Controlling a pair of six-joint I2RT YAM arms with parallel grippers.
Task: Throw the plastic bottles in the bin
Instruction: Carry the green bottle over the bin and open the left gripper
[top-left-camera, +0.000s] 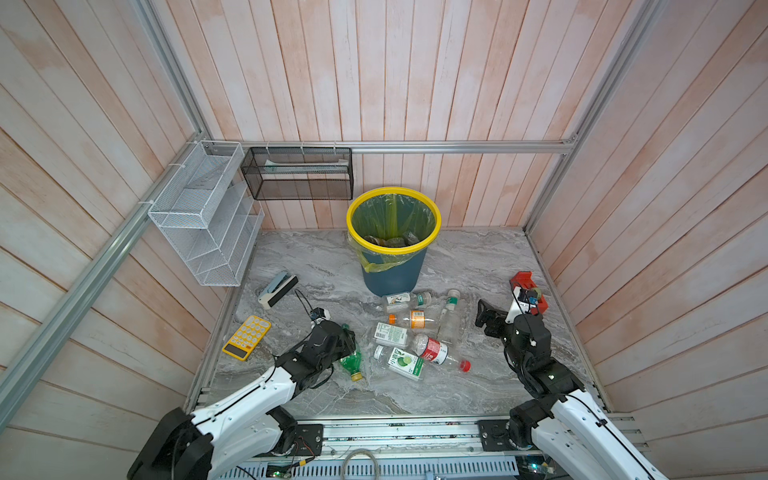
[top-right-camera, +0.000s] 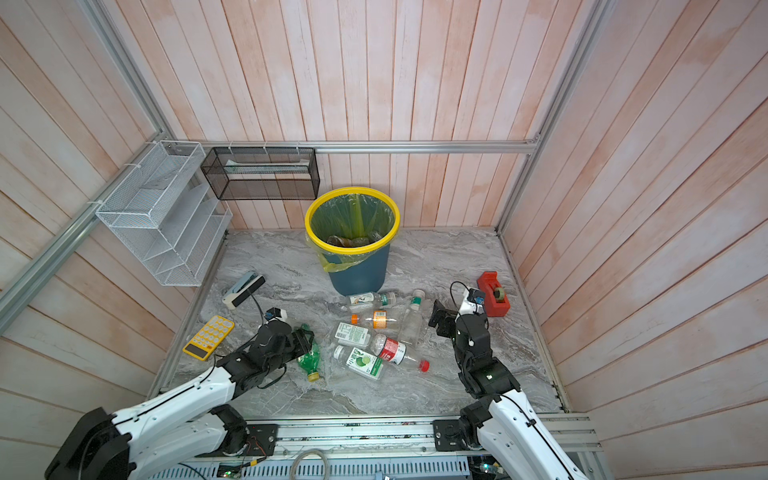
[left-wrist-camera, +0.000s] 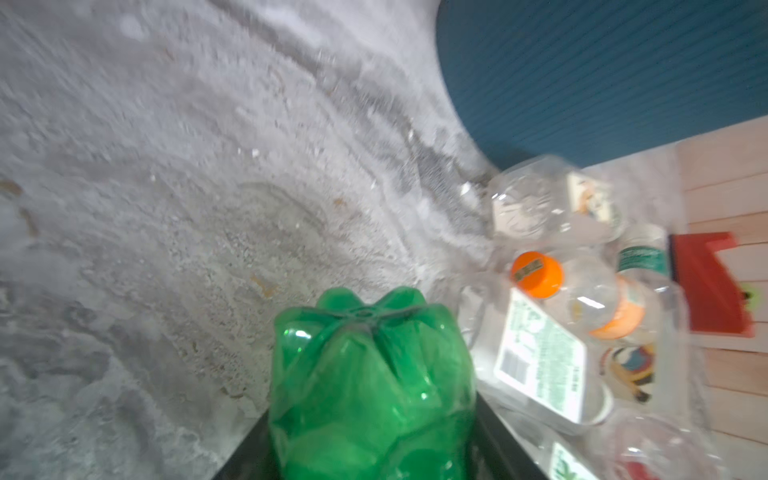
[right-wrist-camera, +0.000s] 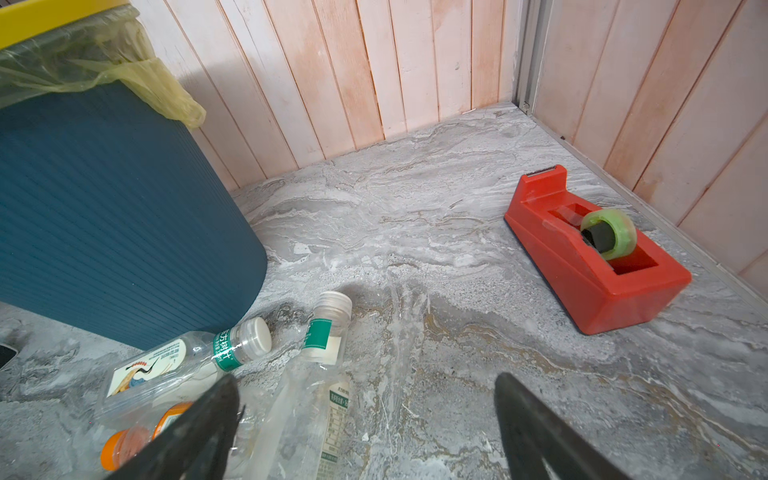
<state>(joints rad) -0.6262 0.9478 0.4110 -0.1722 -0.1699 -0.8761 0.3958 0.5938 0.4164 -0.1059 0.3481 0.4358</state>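
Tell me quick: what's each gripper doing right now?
Left gripper: closed on the green bottle.
Right gripper: open, holding nothing.

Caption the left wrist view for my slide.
The left claw clamps the green bottle, with clear bottles and the teal bin ahead on the marble tabletop.

Both top views look down from high on the bin (top-left-camera: 392, 274); both wrist views, low and close, share its wall.
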